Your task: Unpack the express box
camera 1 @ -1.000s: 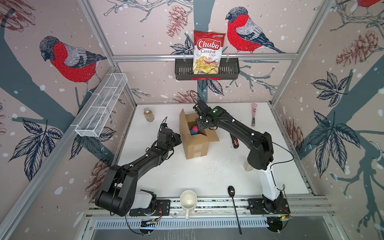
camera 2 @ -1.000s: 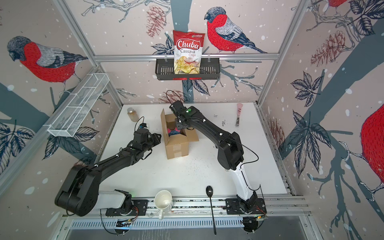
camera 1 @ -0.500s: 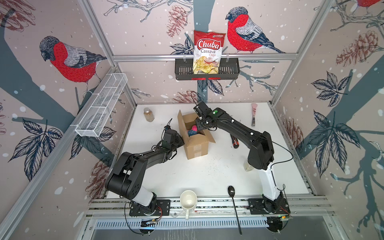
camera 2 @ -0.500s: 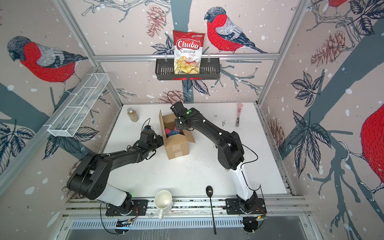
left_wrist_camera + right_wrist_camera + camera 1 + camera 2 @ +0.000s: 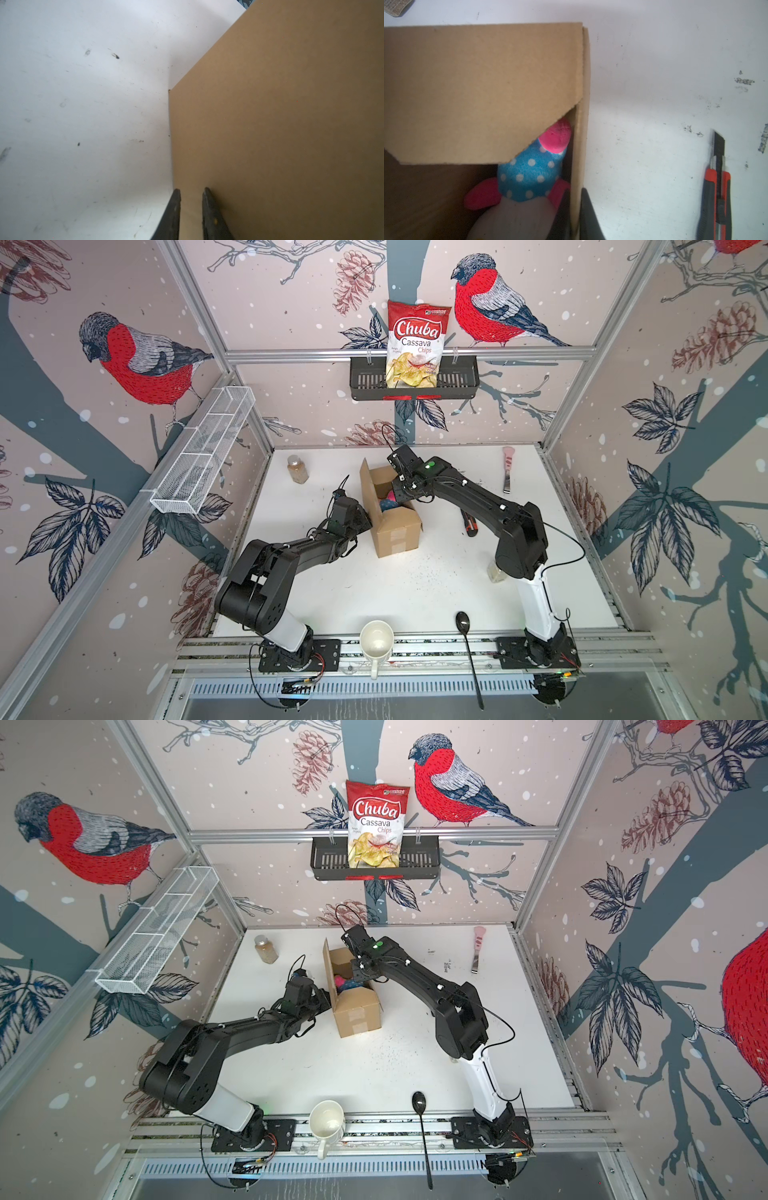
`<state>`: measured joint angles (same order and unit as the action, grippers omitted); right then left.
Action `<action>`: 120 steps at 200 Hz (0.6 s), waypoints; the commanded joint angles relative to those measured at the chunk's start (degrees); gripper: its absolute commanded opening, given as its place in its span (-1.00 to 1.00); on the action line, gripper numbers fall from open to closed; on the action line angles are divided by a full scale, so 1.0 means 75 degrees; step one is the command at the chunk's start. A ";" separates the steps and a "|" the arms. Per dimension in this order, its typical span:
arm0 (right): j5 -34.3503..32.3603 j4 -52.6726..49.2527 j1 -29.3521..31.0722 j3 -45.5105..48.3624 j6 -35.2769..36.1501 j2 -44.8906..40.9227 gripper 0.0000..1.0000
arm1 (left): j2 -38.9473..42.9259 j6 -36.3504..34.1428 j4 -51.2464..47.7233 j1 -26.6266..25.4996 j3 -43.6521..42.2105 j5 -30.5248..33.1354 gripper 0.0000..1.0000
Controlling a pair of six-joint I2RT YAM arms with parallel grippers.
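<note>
The express box point(image 5: 397, 531) point(image 5: 359, 1011) stands open mid-table, its left flap upright. Inside lies a blue plush toy with white dots and pink parts point(image 5: 529, 172) point(image 5: 388, 504). My right gripper point(image 5: 575, 199) point(image 5: 400, 498) reaches into the box from above and is shut on the box's right wall point(image 5: 579, 145), one finger inside and one outside. My left gripper point(image 5: 191, 191) point(image 5: 366, 519) is low against the box's left side point(image 5: 270, 124). Its jaws are a narrow gap apart with nothing between them.
An orange box cutter point(image 5: 468, 524) point(image 5: 716, 187) lies right of the box. A spice jar point(image 5: 298, 469) and a pink-handled tool point(image 5: 508, 468) sit at the back. A mug point(image 5: 376, 641) and a black spoon point(image 5: 467, 643) rest at the front rail. A chips bag point(image 5: 417, 344) stands in a black wall basket point(image 5: 461, 381).
My right gripper has closed on the box's right wall. My left gripper has moved right and down against the box's left side. The box has turned slightly.
</note>
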<state>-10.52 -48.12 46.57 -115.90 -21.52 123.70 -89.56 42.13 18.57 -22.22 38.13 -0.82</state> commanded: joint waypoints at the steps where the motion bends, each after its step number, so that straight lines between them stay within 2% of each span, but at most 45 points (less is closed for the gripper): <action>1: 0.0535 -0.0102 0.0020 -0.0035 0.0040 -0.0035 -0.98 | 0.0196 -0.0049 0.0152 -0.0073 0.0225 -0.0407 -0.54; 26: 0.0396 -0.0147 -0.0077 0.0002 0.0109 -0.0155 -0.76 | 0.0755 -0.0269 -0.0930 -0.0073 0.0653 -0.0218 -0.43; 39: 0.0344 -0.0146 -0.0114 0.0025 0.0134 -0.0198 -0.63 | 0.1124 -0.0446 -0.1611 -0.0073 0.0937 -0.0062 -0.24; 53: 0.0351 -0.0121 -0.0119 0.0024 0.0162 -0.0216 -0.35 | 0.1497 -0.0643 -0.2351 -0.0073 0.1267 0.0065 -0.06; 68: 0.0388 -0.0005 -0.0116 0.0068 0.0188 -0.0260 -0.21 | 0.1855 -0.0869 -0.3140 -0.0096 0.1725 0.0194 0.07; 98: 0.0533 0.0141 -0.0182 0.0161 0.0181 -0.0336 -0.09 | 0.2017 -0.1368 -0.4673 -0.0221 0.2988 0.0415 0.29; 120: 0.0628 0.0295 -0.0209 0.0340 0.0133 -0.0409 -0.07 | 0.1861 -0.1581 -0.5209 -0.0370 0.3628 0.0414 0.32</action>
<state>-7.46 -48.05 45.23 -114.32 -20.75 121.56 -74.83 34.09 -11.42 -24.10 61.52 1.52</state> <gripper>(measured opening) 0.459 0.662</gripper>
